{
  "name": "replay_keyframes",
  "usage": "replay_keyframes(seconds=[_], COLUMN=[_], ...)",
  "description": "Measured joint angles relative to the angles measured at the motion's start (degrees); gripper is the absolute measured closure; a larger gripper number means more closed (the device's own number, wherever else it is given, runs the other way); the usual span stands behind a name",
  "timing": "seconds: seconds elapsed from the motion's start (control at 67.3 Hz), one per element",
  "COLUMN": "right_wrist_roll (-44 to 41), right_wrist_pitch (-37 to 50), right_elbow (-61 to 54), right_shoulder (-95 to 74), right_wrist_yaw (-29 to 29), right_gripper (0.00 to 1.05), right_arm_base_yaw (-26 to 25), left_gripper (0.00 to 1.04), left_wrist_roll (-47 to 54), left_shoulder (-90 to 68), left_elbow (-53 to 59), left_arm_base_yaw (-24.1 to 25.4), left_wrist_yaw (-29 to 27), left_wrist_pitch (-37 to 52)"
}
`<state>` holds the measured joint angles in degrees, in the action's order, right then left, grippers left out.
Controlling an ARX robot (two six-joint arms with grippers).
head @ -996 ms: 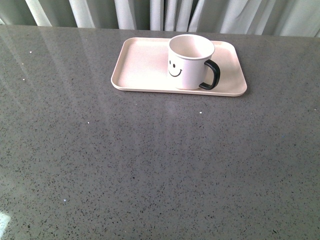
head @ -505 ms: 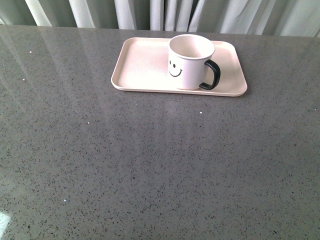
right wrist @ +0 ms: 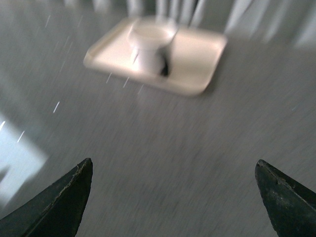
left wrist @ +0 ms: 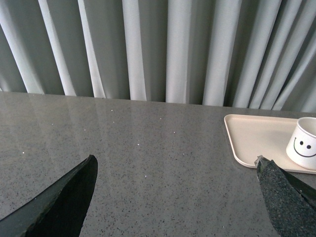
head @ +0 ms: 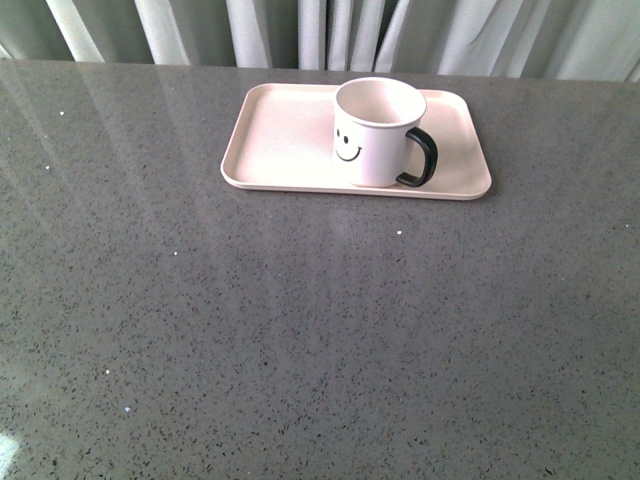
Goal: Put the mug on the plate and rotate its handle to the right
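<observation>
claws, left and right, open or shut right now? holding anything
left claw: open, holding nothing.
right claw: open, holding nothing.
The mug stands on the tray, away from both.

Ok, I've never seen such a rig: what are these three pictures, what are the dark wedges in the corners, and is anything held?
The front view comes from a camera on the two-armed robot's body; neither arm shows there. A white smiley-face mug stands upright on a pale pink tray, its black handle pointing right, on a grey speckled table before curtains. The other two pictures come from cameras on each wrist. The dark wedges are the fingers of the left hand and right hand; both are open and hold nothing. The right wrist picture is blurred.
</observation>
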<state>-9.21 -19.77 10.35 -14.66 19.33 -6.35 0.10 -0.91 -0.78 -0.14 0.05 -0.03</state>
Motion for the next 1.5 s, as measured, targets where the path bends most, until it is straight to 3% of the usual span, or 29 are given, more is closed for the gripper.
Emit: replay_keyframes(seconds=[0.059,0.119,0.372,0.594,0.832,1.233,1.501], right_wrist_roll=[-3.7,-5.5,-7.0,-5.4,-1.2,2.4,4.6], right_wrist_pitch=[-3.5,-0.1,20.2,15.3,5.6,-3.5,-5.4], right_elbow=[4.8,8.7,28.9,54.0,73.5,89.8,92.7], right_shoulder=[-10.5,-17.7,-49.4,-78.5,-96.5,-110.3,-114.4], right_wrist_yaw=[6.3,7.3,0.9,-4.9,-7.8,-11.0,-11.9], right_gripper=[0.09,0.09,0.09,0.09,0.09,0.09,0.09], right_arm_base_yaw=[-1.8,-2.5,-0.9,3.6,7.5,11.8,12.8], left_gripper=[0.09,0.09,0.09,0.09,0.09,0.09,0.09], left_wrist_roll=[0.0,0.0,0.0,0.0,0.0,0.0,0.0], left_shoulder=[0.0,0.0,0.0,0.0,0.0,0.0,0.0], left_elbow=[0.0,0.0,0.0,0.0,0.0,0.0,0.0], left_arm_base_yaw=[0.0,0.0,0.0,0.0,0.0,0.0,0.0], left_wrist_yaw=[0.0,0.0,0.0,0.0,0.0,0.0,0.0], left_wrist_pitch=[0.0,0.0,0.0,0.0,0.0,0.0,0.0])
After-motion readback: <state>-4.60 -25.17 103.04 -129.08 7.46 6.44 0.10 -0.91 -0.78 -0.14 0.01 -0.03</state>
